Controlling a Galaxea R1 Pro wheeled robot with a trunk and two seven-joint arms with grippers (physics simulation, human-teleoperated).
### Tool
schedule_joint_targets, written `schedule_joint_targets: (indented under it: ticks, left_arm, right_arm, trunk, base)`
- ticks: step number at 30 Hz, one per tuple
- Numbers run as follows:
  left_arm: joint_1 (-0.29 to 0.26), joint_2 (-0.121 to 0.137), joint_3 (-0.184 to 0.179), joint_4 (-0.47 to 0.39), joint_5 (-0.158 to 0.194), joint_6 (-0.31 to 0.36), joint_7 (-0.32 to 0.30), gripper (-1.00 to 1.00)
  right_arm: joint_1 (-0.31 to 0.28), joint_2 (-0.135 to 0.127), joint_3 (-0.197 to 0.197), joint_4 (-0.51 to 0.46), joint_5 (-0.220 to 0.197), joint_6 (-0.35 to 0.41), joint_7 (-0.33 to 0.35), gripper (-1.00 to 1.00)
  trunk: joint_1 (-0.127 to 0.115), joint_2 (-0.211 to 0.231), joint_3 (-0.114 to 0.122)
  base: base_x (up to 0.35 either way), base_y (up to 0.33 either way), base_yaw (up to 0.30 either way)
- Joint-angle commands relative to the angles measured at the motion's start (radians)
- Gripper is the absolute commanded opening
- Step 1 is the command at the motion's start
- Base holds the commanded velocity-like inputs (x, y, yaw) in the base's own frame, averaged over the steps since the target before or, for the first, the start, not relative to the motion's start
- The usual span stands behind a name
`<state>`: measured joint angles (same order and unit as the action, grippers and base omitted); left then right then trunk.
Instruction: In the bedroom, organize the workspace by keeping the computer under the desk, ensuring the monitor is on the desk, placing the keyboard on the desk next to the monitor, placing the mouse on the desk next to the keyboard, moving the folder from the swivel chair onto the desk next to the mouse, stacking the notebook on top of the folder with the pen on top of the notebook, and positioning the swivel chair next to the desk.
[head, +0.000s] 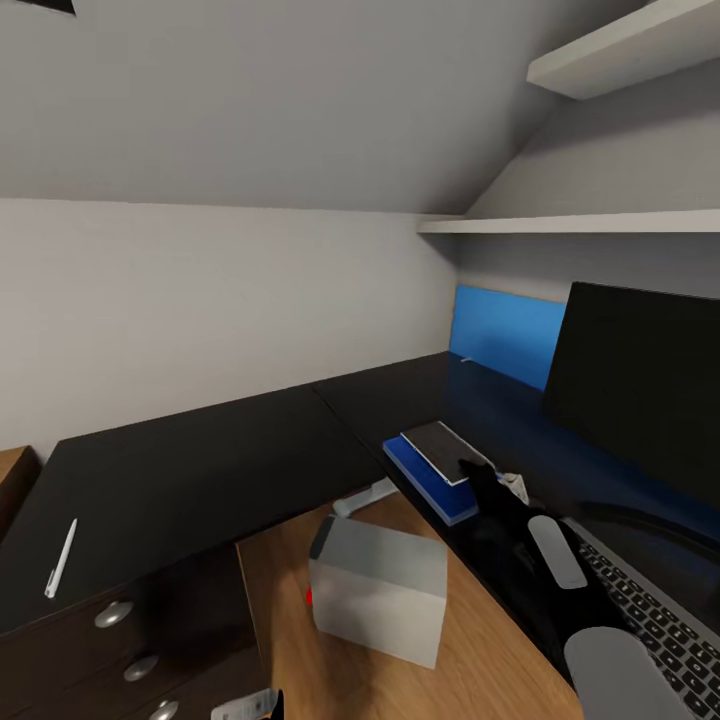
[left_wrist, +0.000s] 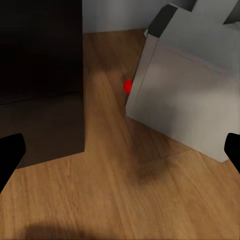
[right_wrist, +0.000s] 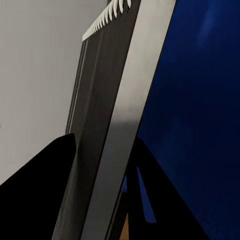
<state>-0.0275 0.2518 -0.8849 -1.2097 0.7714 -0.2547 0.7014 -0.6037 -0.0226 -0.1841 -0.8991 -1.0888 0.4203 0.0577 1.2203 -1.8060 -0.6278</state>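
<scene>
Right pincer (head: 478, 475) around notebook (head: 447, 450) above folder (head: 425, 480).

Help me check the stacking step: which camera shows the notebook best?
The head view: the whole notebook is held just above the blue folder, with the right claw at its edge. The right wrist view shows just its edge and spiral binding, close up.

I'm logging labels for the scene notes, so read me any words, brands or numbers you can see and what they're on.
None can be read.
keyboard: key legends too small and blurred.
computer, folder, notebook, monitor: no visible text.
</scene>
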Motion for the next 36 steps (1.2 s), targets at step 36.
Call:
schedule_joint_targets:
  ticks: [36]
  left_arm:
    - [-0.002, 0.001, -0.005, -0.001, 0.009, -0.007, 0.004, 1.00]
  right_arm:
    - [-0.001, 0.009, -0.008, 0.000, -0.003, 0.006, -0.139, -1.00]
  trunk:
    - [0.000, -0.001, -0.001]
  base:
    - [0.022, 0.000, 0.000]
